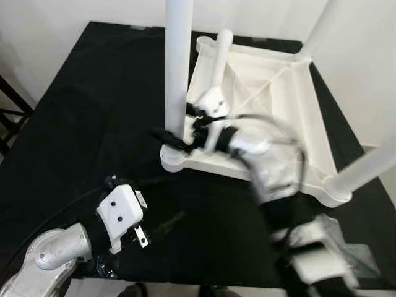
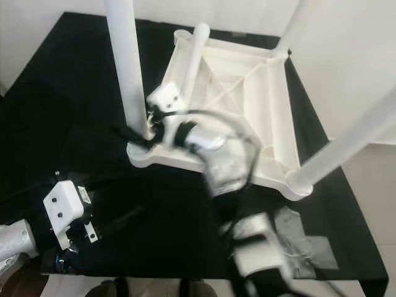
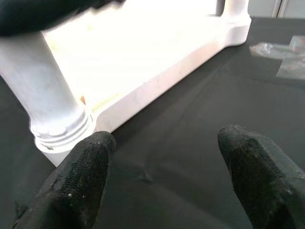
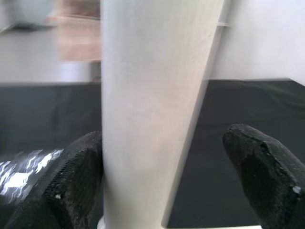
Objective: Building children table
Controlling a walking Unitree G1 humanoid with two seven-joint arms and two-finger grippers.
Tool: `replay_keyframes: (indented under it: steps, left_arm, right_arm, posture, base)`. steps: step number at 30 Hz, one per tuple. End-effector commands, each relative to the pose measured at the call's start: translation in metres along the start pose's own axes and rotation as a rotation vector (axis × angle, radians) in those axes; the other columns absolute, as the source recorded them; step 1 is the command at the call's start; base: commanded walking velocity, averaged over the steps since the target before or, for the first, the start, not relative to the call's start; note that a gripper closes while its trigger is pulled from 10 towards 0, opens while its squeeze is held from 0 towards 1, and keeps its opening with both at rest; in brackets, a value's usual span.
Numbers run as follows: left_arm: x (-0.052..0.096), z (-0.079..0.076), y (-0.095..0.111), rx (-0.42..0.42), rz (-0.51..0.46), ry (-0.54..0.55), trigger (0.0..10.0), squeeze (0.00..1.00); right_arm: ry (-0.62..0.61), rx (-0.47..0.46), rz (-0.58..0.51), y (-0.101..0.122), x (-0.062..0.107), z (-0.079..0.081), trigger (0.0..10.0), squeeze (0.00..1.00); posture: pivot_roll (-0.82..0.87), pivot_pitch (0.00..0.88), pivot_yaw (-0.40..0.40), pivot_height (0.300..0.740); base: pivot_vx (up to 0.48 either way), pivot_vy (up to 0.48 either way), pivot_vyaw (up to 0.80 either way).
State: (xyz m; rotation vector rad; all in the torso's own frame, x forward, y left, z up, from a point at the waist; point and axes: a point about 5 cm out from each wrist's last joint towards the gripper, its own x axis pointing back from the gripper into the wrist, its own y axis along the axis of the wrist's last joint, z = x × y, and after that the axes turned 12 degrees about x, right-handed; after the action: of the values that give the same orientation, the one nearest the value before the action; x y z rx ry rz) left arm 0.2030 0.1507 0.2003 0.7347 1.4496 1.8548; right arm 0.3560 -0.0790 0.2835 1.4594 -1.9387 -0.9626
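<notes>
A white children's table (image 1: 312,133) lies upside down on a black cloth. Three legs stand up from its corners: the near-left leg (image 1: 177,62), a far-right leg (image 1: 318,28) and a near-right leg (image 1: 365,168). Another leg (image 1: 218,55) rests aslant at the far-left corner. My right gripper (image 1: 170,137) reaches across the table's near edge to the base of the near-left leg (image 4: 152,109), open, one finger on each side of it. My left gripper (image 3: 162,176) hovers low over the cloth in front of the table's near-left corner (image 3: 57,138), open and holding nothing.
Crumpled clear plastic wrap (image 2: 303,247) lies on the cloth at the near right. The cloth's front edge (image 1: 185,283) runs just below my arms. A dark chair frame (image 1: 9,117) stands off the left side. Bare black cloth (image 1: 93,111) stretches left of the table.
</notes>
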Motion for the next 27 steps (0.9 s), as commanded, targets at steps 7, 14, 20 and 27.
replay_keyframes:
  steps: [7, 14, 20, 27]
  left_arm:
    - [0.009, -0.004, 0.001, -0.009, 0.045, -0.002, 10.0, 0.00]
    - [0.026, -0.002, 0.003, -0.017, 0.089, 0.046, 10.0, 0.00]
    - [0.038, 0.003, 0.006, -0.035, 0.112, 0.093, 10.0, 0.00]
    - [0.040, 0.007, 0.011, -0.053, 0.097, 0.123, 10.0, 0.00]
  right_arm:
    - [0.253, -0.068, -0.042, -0.005, -0.002, 0.005, 10.0, 0.00]
    - [0.332, -0.101, -0.071, 0.000, -0.013, -0.005, 10.0, 0.00]
    - [0.385, -0.082, -0.079, 0.003, -0.024, -0.006, 10.0, 0.00]
    - [0.446, -0.061, -0.089, 0.007, -0.031, -0.007, 0.0, 0.00]
  posture:
    - [0.18, 0.322, -0.132, 0.740]
    - [0.21, 0.386, -0.137, 0.740]
    - [0.24, 0.412, -0.140, 0.740]
    - [0.24, 0.413, -0.153, 0.740]
  base:
    - [0.000, 0.000, 0.00]
    - [0.000, 0.000, 0.00]
    - [0.000, 0.000, 0.00]
    - [0.000, 0.000, 0.00]
